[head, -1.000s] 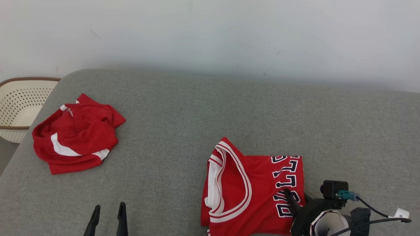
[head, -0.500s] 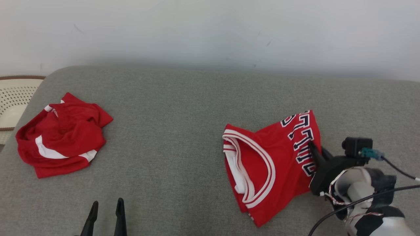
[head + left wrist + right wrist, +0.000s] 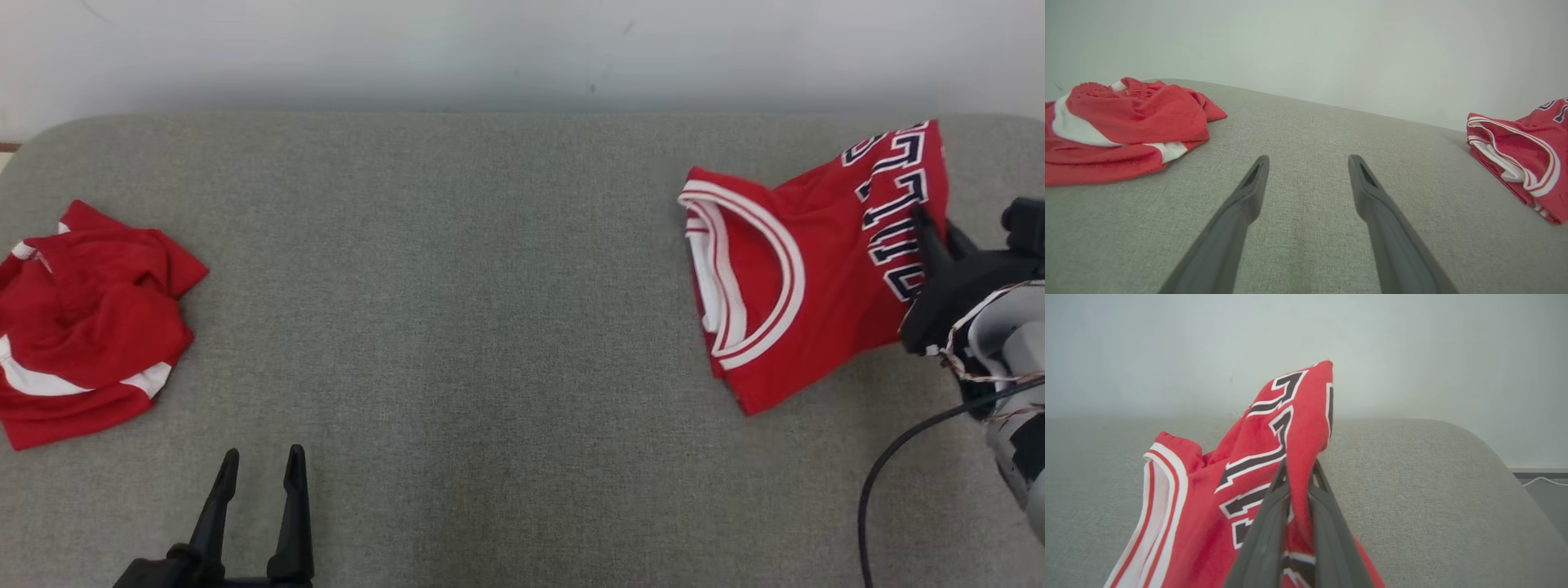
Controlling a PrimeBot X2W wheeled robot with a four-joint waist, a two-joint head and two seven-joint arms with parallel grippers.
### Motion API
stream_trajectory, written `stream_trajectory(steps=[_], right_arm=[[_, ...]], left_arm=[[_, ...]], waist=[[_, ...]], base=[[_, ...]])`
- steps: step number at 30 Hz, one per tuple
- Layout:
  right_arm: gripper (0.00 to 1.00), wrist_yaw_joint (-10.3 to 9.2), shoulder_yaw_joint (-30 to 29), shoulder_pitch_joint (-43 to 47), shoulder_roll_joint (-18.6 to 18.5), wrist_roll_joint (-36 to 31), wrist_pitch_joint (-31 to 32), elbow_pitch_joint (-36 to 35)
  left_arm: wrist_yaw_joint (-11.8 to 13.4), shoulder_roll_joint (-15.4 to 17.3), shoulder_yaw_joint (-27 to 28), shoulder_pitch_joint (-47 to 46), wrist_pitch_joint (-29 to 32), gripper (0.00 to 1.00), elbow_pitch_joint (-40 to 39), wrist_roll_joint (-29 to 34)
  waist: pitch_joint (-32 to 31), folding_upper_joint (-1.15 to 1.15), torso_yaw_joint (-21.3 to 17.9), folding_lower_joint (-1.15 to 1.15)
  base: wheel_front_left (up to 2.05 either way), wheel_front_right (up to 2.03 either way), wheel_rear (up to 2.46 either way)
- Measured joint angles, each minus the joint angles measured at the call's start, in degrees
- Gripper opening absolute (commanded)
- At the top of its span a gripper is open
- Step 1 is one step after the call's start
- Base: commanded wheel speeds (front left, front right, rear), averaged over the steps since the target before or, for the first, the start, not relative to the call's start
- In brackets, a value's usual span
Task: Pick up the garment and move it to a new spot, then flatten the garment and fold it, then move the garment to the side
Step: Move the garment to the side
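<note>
The garment is a folded red jersey with white trim and dark lettering, at the far right of the grey couch surface. My right gripper is shut on its lettered edge, and in the right wrist view the garment rises pinched between the two fingers, its gripped edge lifted. The left wrist view has the garment at its right edge. My left gripper stands open low at the front left over bare fabric, fingers spread with nothing between them.
A second crumpled red and white garment lies at the far left, also in the left wrist view. A pale wall runs behind the couch. The couch's right end curves down to a floor with a cable.
The right gripper closed on the jersey's lettered edge and carried it back and to the right, turning it. The head camera also shifted right, so the basket left the picture. The left gripper stayed open.
</note>
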Motion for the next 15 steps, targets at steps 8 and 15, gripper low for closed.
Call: stream_trajectory(steps=[8,15], right_arm=[[0.00,0.00,1.33,-6.91,-6.17,0.42,0.47,3.53],[0.00,0.00,2.97,-12.17,-9.13,-0.13,0.89,6.16]], left_arm=[[-0.36,1.42,-0.52,-2.98,0.25,1.00,-2.14,1.31],[-0.35,2.88,-0.36,-4.65,1.07,1.00,-4.81,1.45]], waist=[[4.71,0.00,-1.72,0.00],[8.33,0.00,-2.43,0.00]], base=[[0.00,0.00,0.00],[0.00,0.00,0.00]])
